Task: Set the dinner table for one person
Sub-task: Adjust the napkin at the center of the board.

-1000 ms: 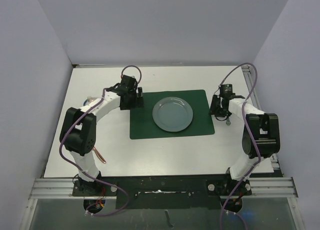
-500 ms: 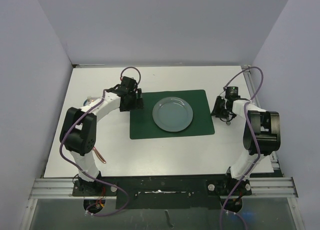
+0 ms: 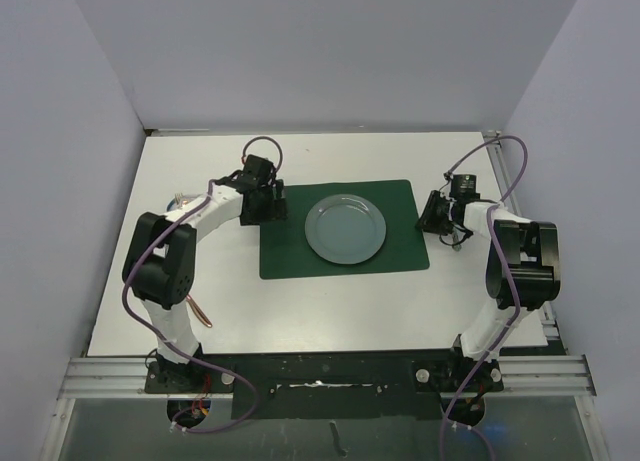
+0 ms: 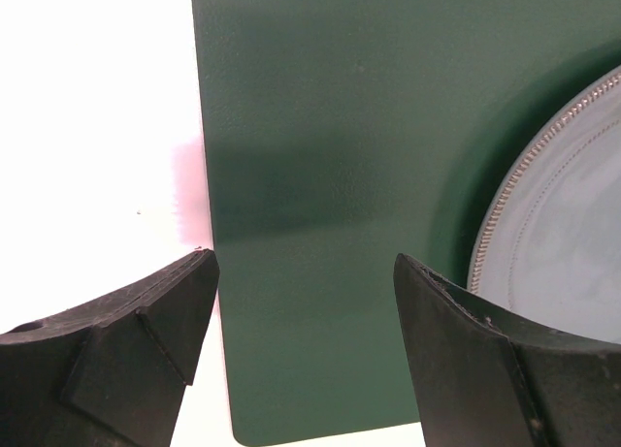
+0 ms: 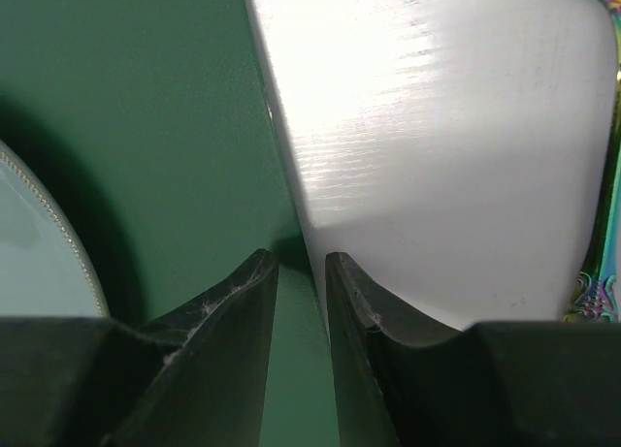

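Only a strip of an iridescent utensil (image 5: 609,224) shows. The white surface (image 3: 330,301), between pale walls (image 3: 320,51), carries a green placemat (image 3: 285,256) and a plate (image 3: 345,228). Left tool (image 4: 306,272) is wide apart; right tool (image 5: 301,263) is nearly together, empty.

The plate (image 4: 572,243) runs off the right edge of the left wrist view, and off the left edge of the right wrist view. An iridescent utensil (image 5: 597,297), cut by the right edge, cannot be identified. A small thing (image 3: 180,197) beside the left arm (image 3: 205,211) is too tiny to tell.
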Available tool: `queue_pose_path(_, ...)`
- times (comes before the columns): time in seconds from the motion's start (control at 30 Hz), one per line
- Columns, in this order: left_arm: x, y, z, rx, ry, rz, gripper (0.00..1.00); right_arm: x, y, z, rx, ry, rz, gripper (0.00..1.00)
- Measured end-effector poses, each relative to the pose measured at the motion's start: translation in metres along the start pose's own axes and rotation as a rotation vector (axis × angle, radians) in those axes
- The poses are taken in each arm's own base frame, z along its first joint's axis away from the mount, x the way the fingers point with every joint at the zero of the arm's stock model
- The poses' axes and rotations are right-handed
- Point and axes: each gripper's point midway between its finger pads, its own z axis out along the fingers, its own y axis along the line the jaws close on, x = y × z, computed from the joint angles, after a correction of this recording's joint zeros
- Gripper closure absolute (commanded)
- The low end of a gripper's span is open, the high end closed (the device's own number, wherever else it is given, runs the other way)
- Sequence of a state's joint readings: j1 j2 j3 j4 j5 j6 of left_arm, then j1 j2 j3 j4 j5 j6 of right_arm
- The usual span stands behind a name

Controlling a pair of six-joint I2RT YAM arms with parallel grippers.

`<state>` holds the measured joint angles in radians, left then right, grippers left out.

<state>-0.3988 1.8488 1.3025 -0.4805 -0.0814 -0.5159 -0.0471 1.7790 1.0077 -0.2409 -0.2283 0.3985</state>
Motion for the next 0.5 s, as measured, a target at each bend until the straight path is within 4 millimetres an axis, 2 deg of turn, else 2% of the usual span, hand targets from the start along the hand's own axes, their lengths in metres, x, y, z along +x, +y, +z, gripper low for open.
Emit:
queue_pose_path(0.23,0.006,0.002,0.008,-0.011,0.022,0.003,0.27,0.000,0.005,0.003,-0.032,0.001,0.000,0.74)
queue_pose_path(0.27,0.007,0.003,0.009,-0.013,0.025,0.003,0.27,0.000,0.005,0.003,-0.036,0.000,0.000,0.78)
queue_pose_path(0.3,0.008,0.003,0.010,-0.014,0.028,0.003,0.27,0.000,0.005,0.004,-0.040,-0.001,0.001,0.88)
queue_pose_path(0.37,0.010,0.004,0.012,-0.017,0.035,0.004,0.27,0.000,0.003,0.004,-0.039,-0.002,0.002,0.99)
queue_pose_path(0.5,0.013,0.005,0.016,-0.023,0.047,0.005,0.27,0.001,0.001,0.005,-0.038,-0.001,0.013,1.00)
